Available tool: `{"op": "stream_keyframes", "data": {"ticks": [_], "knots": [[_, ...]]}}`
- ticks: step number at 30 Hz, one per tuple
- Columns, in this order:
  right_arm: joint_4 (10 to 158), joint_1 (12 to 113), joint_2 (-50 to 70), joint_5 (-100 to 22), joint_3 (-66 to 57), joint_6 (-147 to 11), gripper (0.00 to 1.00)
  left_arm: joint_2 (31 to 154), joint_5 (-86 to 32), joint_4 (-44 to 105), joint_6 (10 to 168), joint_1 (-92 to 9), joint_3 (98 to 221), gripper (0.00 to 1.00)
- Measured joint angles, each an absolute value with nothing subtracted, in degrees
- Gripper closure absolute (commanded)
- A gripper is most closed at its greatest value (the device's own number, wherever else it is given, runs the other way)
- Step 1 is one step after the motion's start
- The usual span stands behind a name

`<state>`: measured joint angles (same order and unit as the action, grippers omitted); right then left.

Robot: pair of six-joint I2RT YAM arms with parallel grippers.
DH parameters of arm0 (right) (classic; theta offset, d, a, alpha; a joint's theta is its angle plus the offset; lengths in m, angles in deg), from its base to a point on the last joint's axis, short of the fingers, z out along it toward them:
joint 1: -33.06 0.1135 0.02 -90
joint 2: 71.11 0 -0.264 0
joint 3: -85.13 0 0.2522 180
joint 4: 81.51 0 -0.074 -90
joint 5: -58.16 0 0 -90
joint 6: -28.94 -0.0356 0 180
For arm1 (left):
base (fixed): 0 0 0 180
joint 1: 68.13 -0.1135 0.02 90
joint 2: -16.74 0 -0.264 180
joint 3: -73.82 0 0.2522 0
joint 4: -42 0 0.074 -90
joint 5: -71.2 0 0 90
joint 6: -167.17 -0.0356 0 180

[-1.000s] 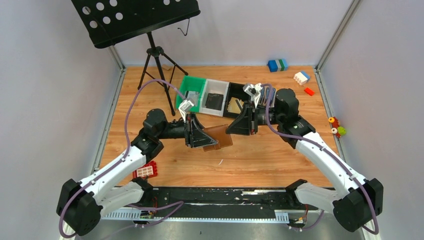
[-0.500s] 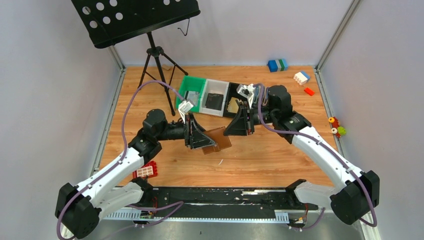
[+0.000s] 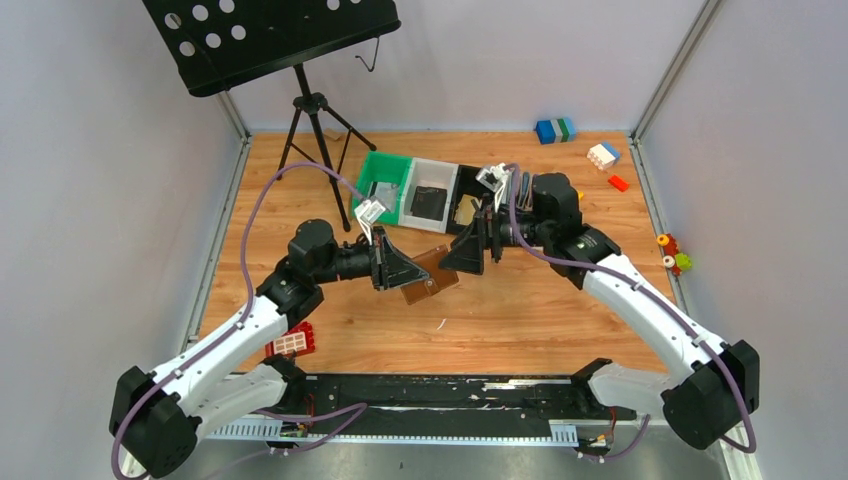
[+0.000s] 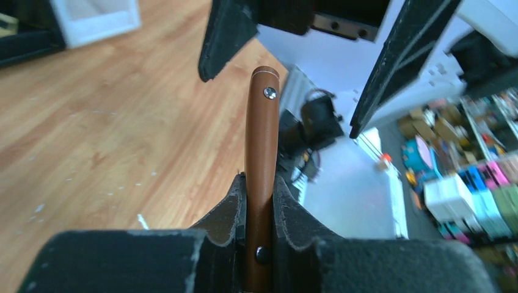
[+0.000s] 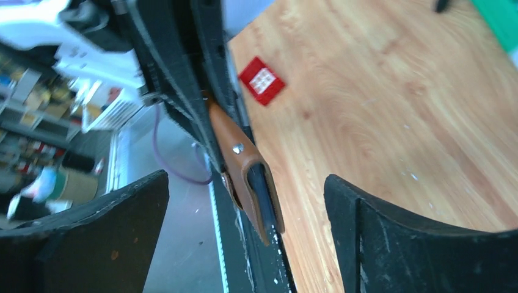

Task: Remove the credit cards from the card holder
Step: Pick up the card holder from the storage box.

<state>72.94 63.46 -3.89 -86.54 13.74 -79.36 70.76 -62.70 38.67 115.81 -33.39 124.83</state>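
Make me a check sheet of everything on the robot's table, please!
Surface: wooden table, scuffed, few white flecks.
Job's things: brown card holder held edge-on; cards not clearly seen.
Clutter: green tray, clear tray, black tray; blue-green brick, white brick at back; red brick near left arm.
Grippers: left gripper shut on card holder; right gripper open, facing its free end.
Cables: purple cable looping over each arm.
Surroundings: black music stand back left; grey walls.

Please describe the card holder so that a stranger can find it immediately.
Look at the middle of the wooden table, in front of the row of bins. There the left gripper clamps the card holder: flat brown leather with metal studs, unlike the plastic bricks around.
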Motion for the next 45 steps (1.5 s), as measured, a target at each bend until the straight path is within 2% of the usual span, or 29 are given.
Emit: {"op": "stream_keyframes", "data": {"ticks": [3, 8, 11, 14, 26, 28, 29, 31, 33, 34, 35, 37, 39, 40, 45], "knots": [[73.33, 64.64, -4.5, -75.89, 15.27, -83.99, 0.01, 69.38, -55.94, 36.99, 115.32, -33.41, 124.48, 1.0], [74.66, 70.58, -7.17, -58.74, 22.13, -94.38, 0.08, 63.91, -45.17, 37.1, 115.22, -33.32, 121.29, 1.0], [79.65, 71.83, -9.66, -51.24, 29.0, -102.73, 0.13, 61.16, -40.62, 37.91, 115.35, -33.24, 118.71, 1.0], [85.92, 72.61, -11.08, -45.58, 35.23, -109.81, 0.14, 59.43, -37.95, 40.38, 116.35, -33.13, 115.52, 1.0], [112.91, 76.07, -6.75, -46.67, 38.59, -113.17, 0.15, 58.45, -34.87, 52.79, 131.19, -32.97, 109.31, 1.0], [114.81, 76.59, -6.75, -46.78, 38.64, -113.0, 0.24, 58.01, -34.39, 54.56, 133.82, -32.97, 108.85, 1.0], [115.75, 76.79, -6.75, -46.93, 38.64, -112.98, 0.35, 57.93, -34.24, 55.72, 135.15, -32.97, 108.7, 1.0], [117.61, 77.01, -6.71, -47.3, 38.64, -112.87, 0.49, 57.99, -34.13, 58.04, 137.66, -32.97, 108.44, 1.0], [119.32, 77.16, -6.58, -47.72, 38.61, -113.19, 0.68, 58.23, -34.17, 60.18, 139.67, -32.97, 108.31, 0.98], [119.95, 77.16, -6.58, -47.96, 38.61, -113.37, 0.75, 58.52, -34.33, 61.54, 140.79, -32.97, 108.29, 0.94], [120.34, 77.16, -6.56, -48.11, 38.61, -113.35, 0.87, 58.73, -34.39, 62.34, 141.42, -32.97, 108.29, 0.88], [121.83, 77.16, -6.67, -48.55, 38.61, -114.29, 0.99, 59.06, -34.3, 63.28, 142.27, -32.97, 108.29, 0.68], [121.87, 77.16, -7.24, -48.83, 38.61, -114.48, 1.0, 58.82, -34.04, 63.13, 142.49, -33.06, 108.24, 0.52], [121.3, 77.16, -7.76, -48.92, 38.59, -114.44, 1.0, 58.43, -33.84, 62.48, 142.16, -33.04, 108.29, 0.49], [112.37, 77.29, -11.0, -49.45, 36.21, -111.21, 1.0, 55.59, -34.76, 52.77, 138.21, -33.94, 111.91, 0.46]]}}
